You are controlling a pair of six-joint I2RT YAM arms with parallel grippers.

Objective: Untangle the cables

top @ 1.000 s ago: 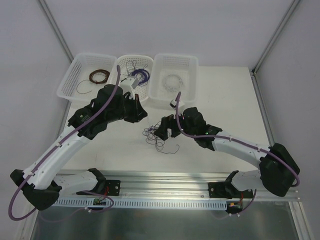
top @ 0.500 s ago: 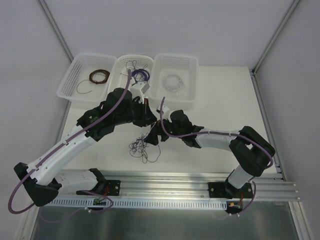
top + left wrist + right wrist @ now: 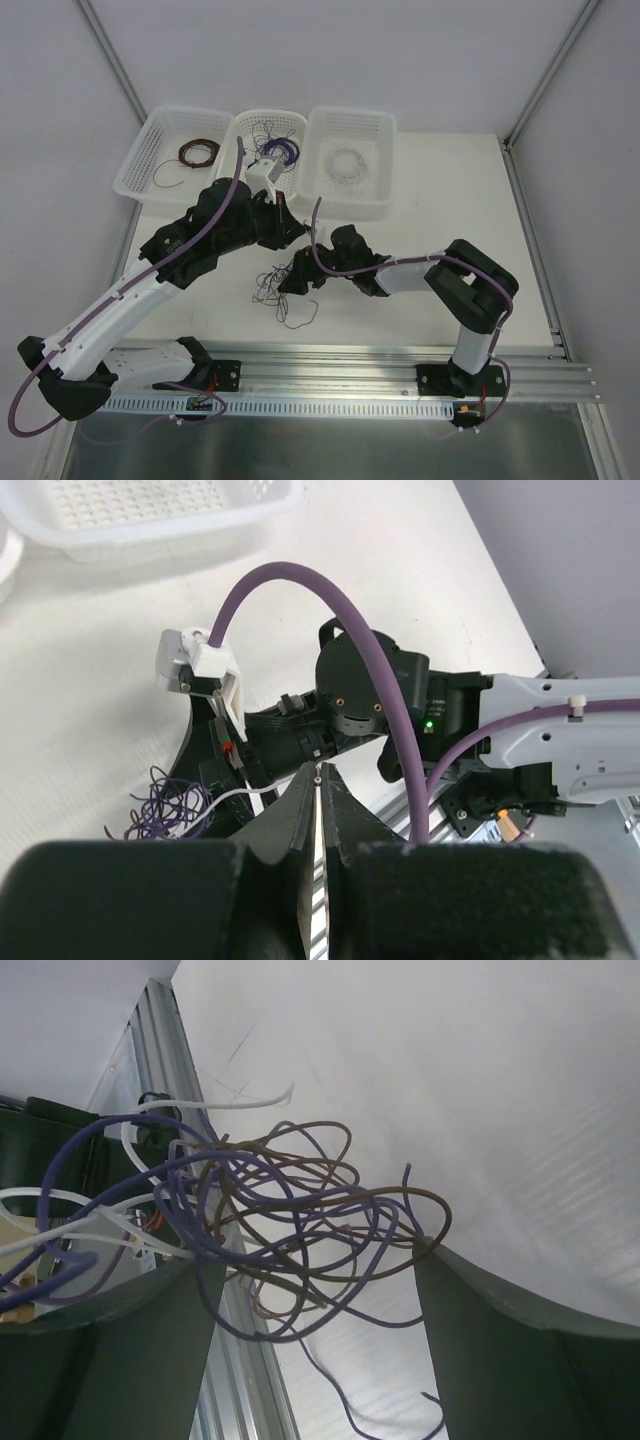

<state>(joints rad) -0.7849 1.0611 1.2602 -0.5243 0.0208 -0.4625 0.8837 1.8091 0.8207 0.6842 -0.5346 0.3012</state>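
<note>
The cables (image 3: 272,292) are a small tangle of thin purple, brown and pale strands on the white table, left of centre. In the right wrist view the tangle (image 3: 290,1220) hangs in loose loops between the spread fingers of my right gripper (image 3: 310,1260), which is open. That gripper (image 3: 292,281) sits at the tangle's right edge. My left gripper (image 3: 297,240) is well above it. Its jaws (image 3: 317,772) are closed, with a thin wire end pinched at the tips. A pale strand runs from there to the tangle (image 3: 165,805).
Three white baskets stand at the back. The left one (image 3: 150,140) holds a brown coil, the middle one (image 3: 243,128) a purple coil, and the right one (image 3: 378,122) a white coil. An aluminium rail (image 3: 340,360) runs along the near edge. The right arm's elbow (image 3: 475,280) is folded.
The right gripper has moved left, dragging the tangle with it, and its arm has folded. The left gripper has hardly moved and still sits over the right gripper.
</note>
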